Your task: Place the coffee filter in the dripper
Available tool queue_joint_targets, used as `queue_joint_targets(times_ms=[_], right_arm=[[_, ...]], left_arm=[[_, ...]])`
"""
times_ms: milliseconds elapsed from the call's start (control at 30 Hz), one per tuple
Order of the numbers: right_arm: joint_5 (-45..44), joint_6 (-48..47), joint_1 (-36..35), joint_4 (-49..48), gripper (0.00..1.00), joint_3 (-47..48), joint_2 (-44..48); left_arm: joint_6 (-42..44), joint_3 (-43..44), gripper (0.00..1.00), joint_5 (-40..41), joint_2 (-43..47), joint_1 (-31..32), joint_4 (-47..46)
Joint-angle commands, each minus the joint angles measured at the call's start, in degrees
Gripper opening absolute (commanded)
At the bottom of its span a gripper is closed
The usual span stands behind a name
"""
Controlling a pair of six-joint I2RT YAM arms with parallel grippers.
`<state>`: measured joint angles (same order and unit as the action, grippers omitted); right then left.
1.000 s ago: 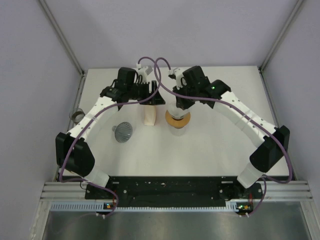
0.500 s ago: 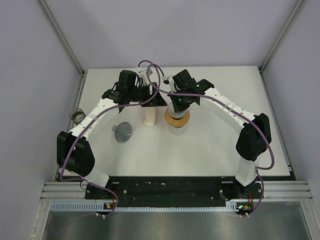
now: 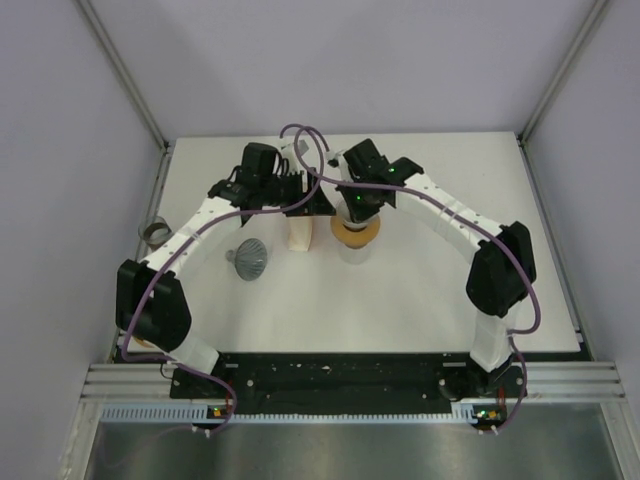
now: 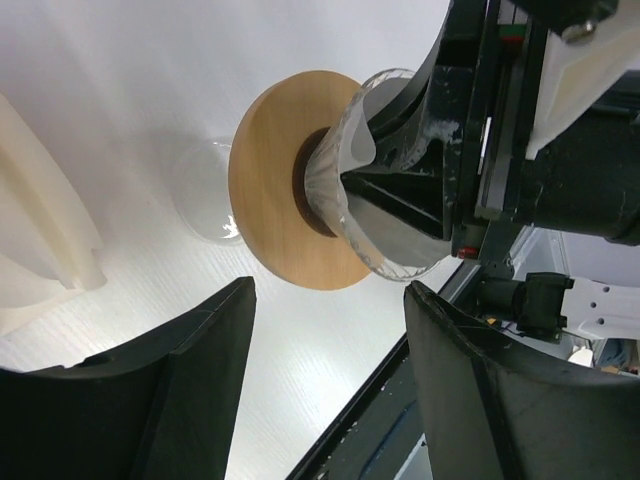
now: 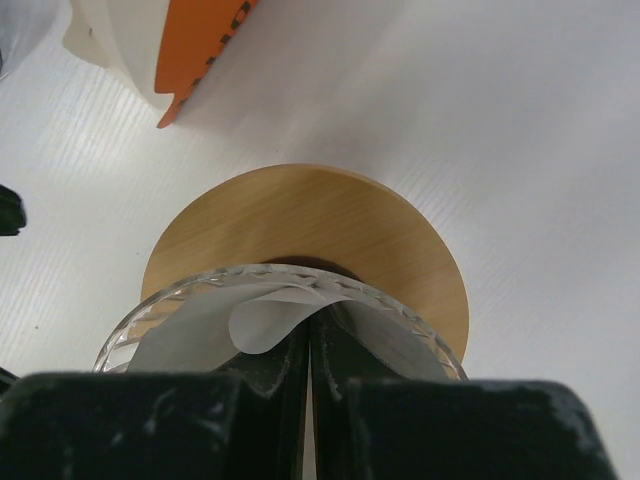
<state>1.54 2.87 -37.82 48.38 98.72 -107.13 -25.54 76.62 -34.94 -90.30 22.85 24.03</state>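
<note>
The glass dripper (image 3: 356, 236) with a round wooden collar (image 5: 310, 215) stands mid-table. My right gripper (image 5: 308, 345) is shut on the white paper coffee filter (image 5: 262, 325) and reaches down into the dripper's glass cone (image 5: 190, 292). The filter lies against the inside of the glass, one edge curled over my fingertips. My left gripper (image 4: 330, 295) is open and empty, just left of the dripper (image 4: 270, 190) and apart from it. The left wrist view also shows the filter (image 4: 328, 180) inside the cone.
A cream filter holder (image 3: 298, 233) with an orange label (image 5: 195, 45) stands just left of the dripper. A grey ribbed cone (image 3: 249, 260) lies nearer left. A small roll (image 3: 152, 232) sits off the table's left edge. A clear glass vessel (image 4: 205, 195) sits under the collar.
My right arm has swung left and come down, bringing the filter into the dripper's cone. My left gripper has edged slightly right and stays open.
</note>
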Motion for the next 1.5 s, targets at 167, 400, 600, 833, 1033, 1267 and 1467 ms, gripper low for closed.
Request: queue_joint_targets(times_ms=[167, 400, 600, 833, 1033, 1267, 1467], right_arm=[[-6.7, -0.9, 6.1, 0.7, 0.00, 3.2, -2.6], [-5.3, -1.6, 6.9, 2.8, 0.00, 10.2, -5.4], [-4.9, -1.5, 7.1, 2.9, 0.00, 13.0, -3.6], [-5.1, -1.5, 7.0, 3.6, 0.14, 13.1, -1.2], [-4.8, -1.6, 7.0, 4.1, 0.18, 13.2, -1.0], [-1.9, -1.1, 7.0, 3.6, 0.00, 9.6, -3.2], [-0.4, -0.9, 7.0, 3.0, 0.00, 7.2, -4.5]], left_arm=[[2.6, 2.0, 0.66, 1.4, 1.8, -1.0, -1.9], [2.7, 2.0, 0.66, 1.5, 2.1, -1.8, -1.9], [2.6, 1.9, 0.66, 1.2, 2.2, -1.9, -2.1], [2.6, 2.2, 0.66, 1.1, 2.3, -2.1, -2.0], [2.6, 2.2, 0.66, 1.1, 2.5, -2.1, -1.9], [2.2, 2.2, 0.66, 1.1, 2.3, -2.1, -1.9], [0.2, 8.0, 0.71, 0.0, -2.1, -0.5, -1.8]])
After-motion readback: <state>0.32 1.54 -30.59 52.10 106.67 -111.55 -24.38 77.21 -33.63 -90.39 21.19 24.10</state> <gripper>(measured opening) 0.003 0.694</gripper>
